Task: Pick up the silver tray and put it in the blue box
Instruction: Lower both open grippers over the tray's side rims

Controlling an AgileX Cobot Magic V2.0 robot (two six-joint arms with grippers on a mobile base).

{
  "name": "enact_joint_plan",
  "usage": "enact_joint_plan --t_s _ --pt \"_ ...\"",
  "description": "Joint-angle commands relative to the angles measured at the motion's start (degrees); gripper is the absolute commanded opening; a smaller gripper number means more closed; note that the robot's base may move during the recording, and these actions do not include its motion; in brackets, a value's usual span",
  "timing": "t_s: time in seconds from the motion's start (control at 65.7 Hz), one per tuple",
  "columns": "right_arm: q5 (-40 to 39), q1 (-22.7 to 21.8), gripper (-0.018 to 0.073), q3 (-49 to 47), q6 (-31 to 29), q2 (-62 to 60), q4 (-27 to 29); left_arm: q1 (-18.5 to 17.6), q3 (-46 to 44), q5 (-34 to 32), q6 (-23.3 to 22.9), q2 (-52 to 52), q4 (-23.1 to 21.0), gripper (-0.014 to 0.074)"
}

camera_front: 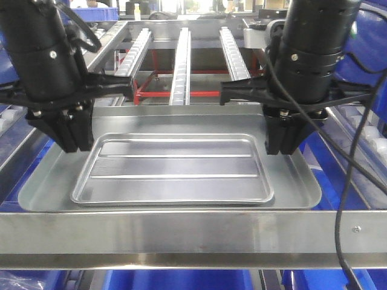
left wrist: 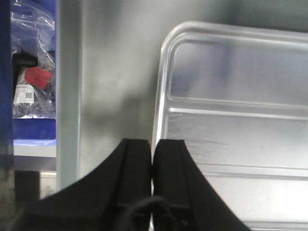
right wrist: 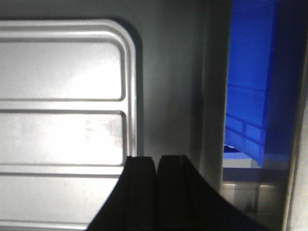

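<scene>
From the front view, the silver tray lies flat inside the larger grey tray, its two raised lines running across, and nothing suggests it is off that surface. My left gripper stands at its left short end and my right gripper at its right short end. Both point down with their tips at or just above the rim. Each pair of jaws looks drawn together from here, though the dark fingers blur into one block. Blue plastic shows below the steel frame bar, but I cannot pick out a box opening in this view. In the left wrist view my fingers are pressed together with only a hairline seam between them. That seam lines up with the tray's outer edge and the inner finger covers the rim. I cannot tell whether any metal is nipped, so I claim no hold. A clear bag with a red tag sits off to the side. In the right wrist view the jaws are likewise closed on nothing I can see, the inner finger over the tray's rim and the seam just outside it. The blue box shows beyond the shelf's edge, well apart from the tray. I judge the task barely begun: the arms are placed, but the grasp, the lift, the carry to the box and the release are all left.
</scene>
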Motion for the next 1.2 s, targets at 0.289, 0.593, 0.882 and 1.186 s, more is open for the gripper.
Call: enact_joint_plan --t_s 0.289,0.593,0.882,1.186 --pt "-1.1 0.0 0.006 -2.4 0.2 -2.0 -1.6 -0.7 -1.8 -0.9 2.8 -1.9 -1.5 -0.0006" --pt "0.0 0.0 0.0355 -3.4 0.2 -2.0 -0.2 -0.7 -1.8 -1.2 2.8 -1.9 -1.6 -0.0006" --pt "1.3 0.0 0.0435 -3.4 0.2 -2.0 0.7 -0.7 -1.8 -1.7 2.8 -1.9 -1.4 -0.0006" --pt "1.2 0.0 0.0435 -3.4 0.2 -2.0 0.7 -0.7 -1.8 -1.7 2.8 -1.9 -1.4 -0.0006"
